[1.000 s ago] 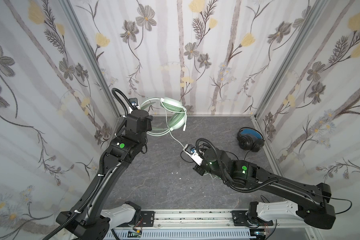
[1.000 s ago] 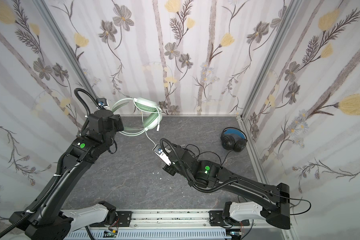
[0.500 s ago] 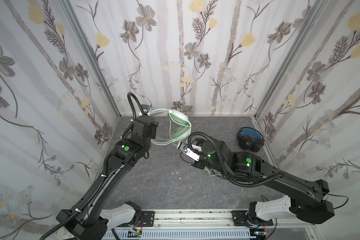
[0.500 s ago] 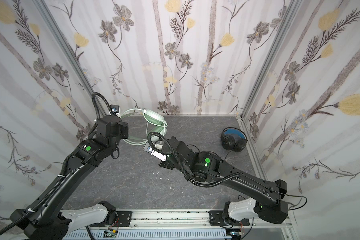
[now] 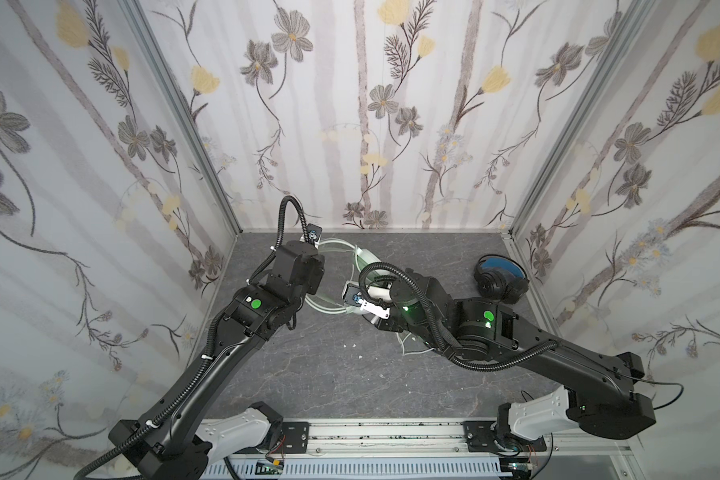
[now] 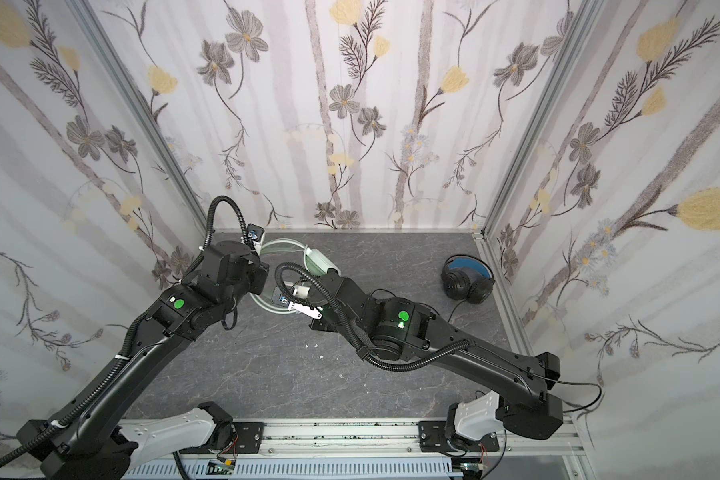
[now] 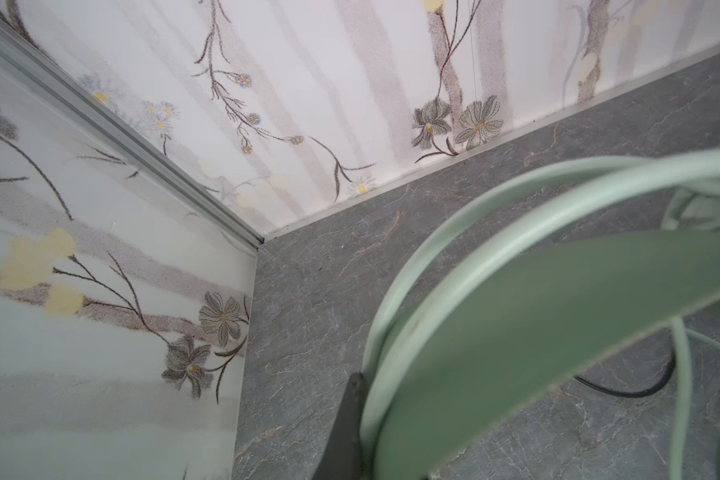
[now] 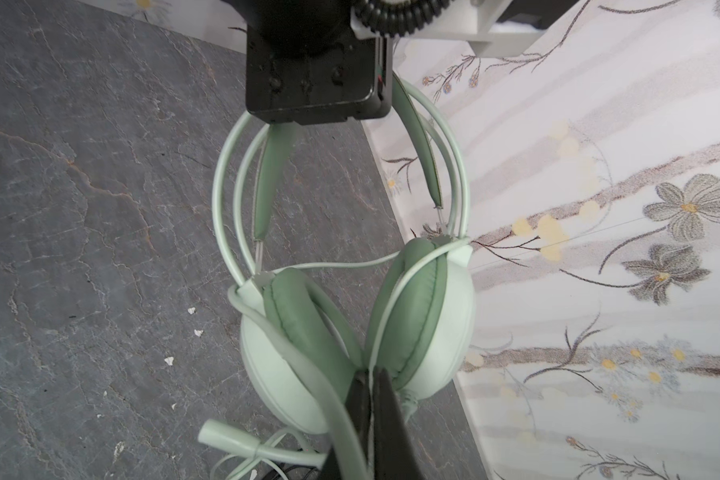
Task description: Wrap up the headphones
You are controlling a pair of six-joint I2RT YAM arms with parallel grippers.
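- Enclosure: floral wall panels on three sides and a grey stone-pattern floor. Both headsets sat inside it, well apart.
- mint-green headset was toward the back-left corner, between the two wrists. In both top views the arms hid most of it, with only part of the frame showing.
- left gripper was clamped on the top of the mint headband. One dark finger pressed against the band's edge; the other finger was hidden.
- In the right wrist view the headset hung from that clamp with its earcups down and their pads touching each other. Whether the cups rested on the floor, cannot tell.
- right gripper had its fingers pressed together at the seam where the two cups met, pinching the whitish cable.
- That cable crossed the gap between the cups just under the headband, ran down over one pad to the fingertips, and another strand came round the outside of the other cup.
- Slack loops of the same cable lay on the floor under the right arm.
- black headset lay on the floor by the right wall, blue inner band up, with neither gripper touching it. Its black cable trailed toward the right arm.
- A few white crumbs were on the floor near the middle.
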